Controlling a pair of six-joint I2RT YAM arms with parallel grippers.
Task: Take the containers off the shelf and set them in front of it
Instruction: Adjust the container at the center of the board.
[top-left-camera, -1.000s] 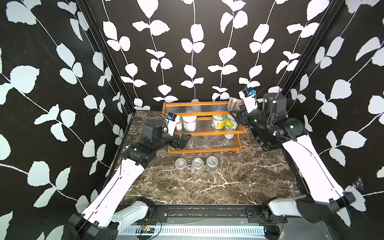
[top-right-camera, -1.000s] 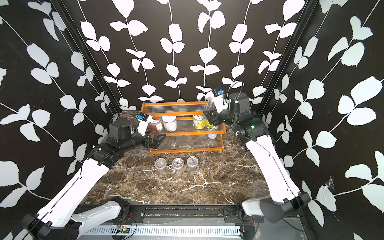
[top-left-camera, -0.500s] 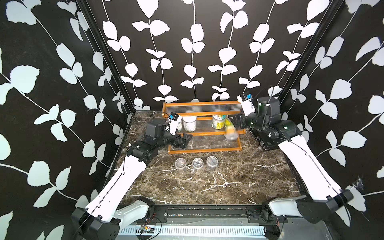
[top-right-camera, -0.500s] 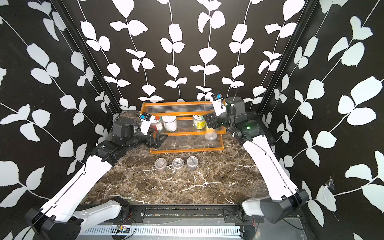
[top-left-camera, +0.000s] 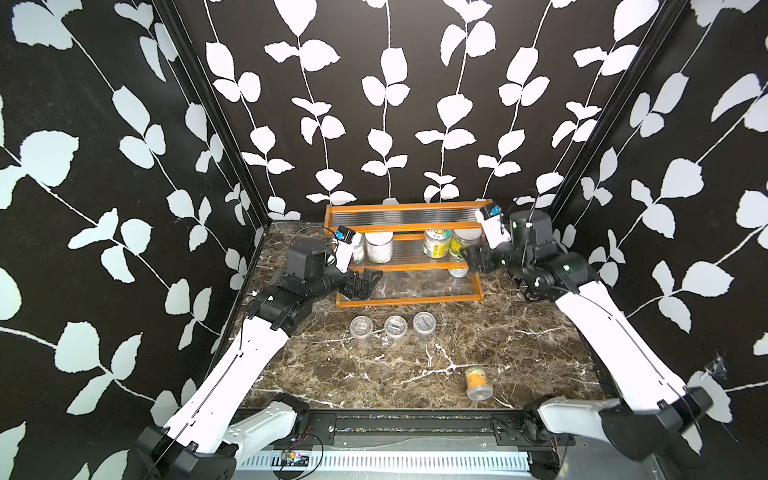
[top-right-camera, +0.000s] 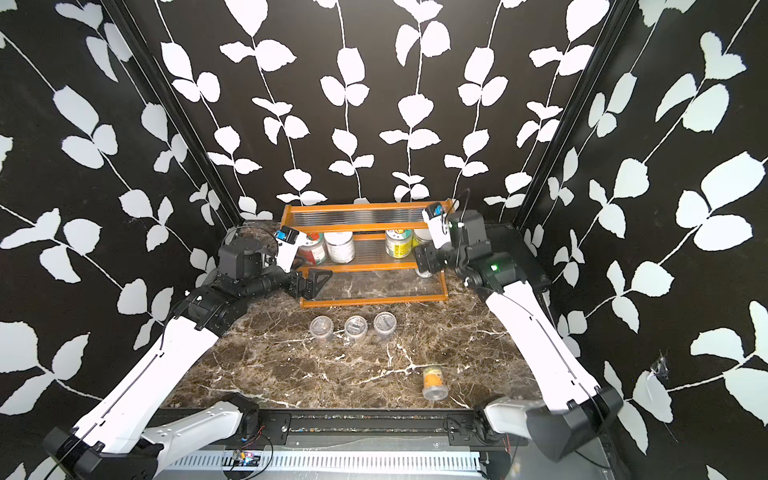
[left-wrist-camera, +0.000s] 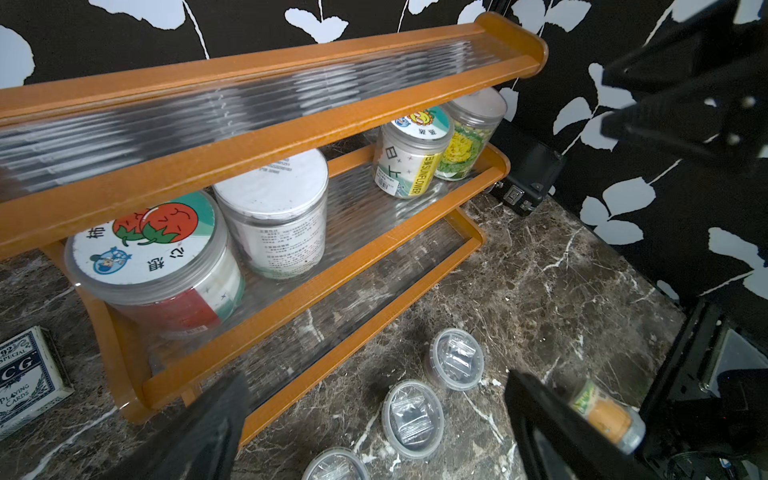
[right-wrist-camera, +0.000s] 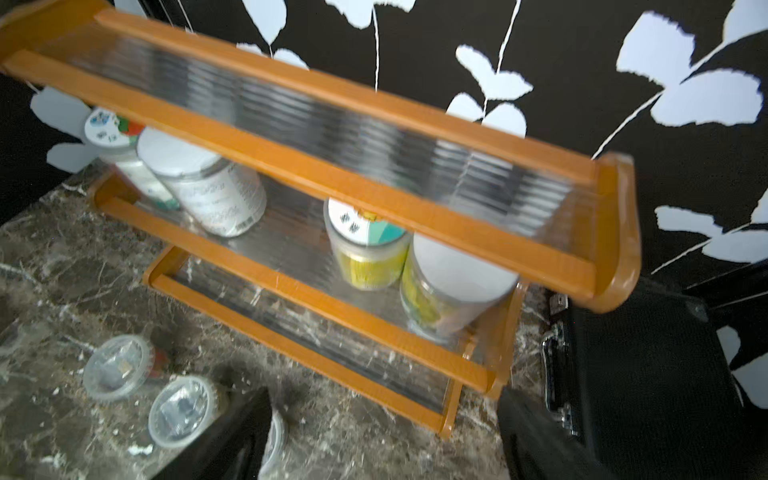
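Observation:
The shelf (top-left-camera: 409, 227) stands at the back with four jars on its middle tier: tomato-lid (left-wrist-camera: 153, 257), white-lid (left-wrist-camera: 276, 208), sunflower (left-wrist-camera: 409, 153) and yellow-green (left-wrist-camera: 469, 133). Three clear cups (top-left-camera: 395, 325) stand in a row on the marble in front of it. An orange-filled container (top-left-camera: 477, 381) lies on its side near the front right. My left gripper (top-left-camera: 365, 282) is open and empty at the shelf's lower left end. My right gripper (top-left-camera: 478, 259) is open and empty by the shelf's right end, its fingers (right-wrist-camera: 232, 436) wide apart.
A blue playing-card box (left-wrist-camera: 25, 374) lies left of the shelf. A flat black case (right-wrist-camera: 644, 374) with metal latches sits right of the shelf against the wall. Black leaf-patterned walls close in three sides.
The right gripper opened and let go of the container it held above the top tier. It fell and now lies at the front right. The right gripper dropped lower.

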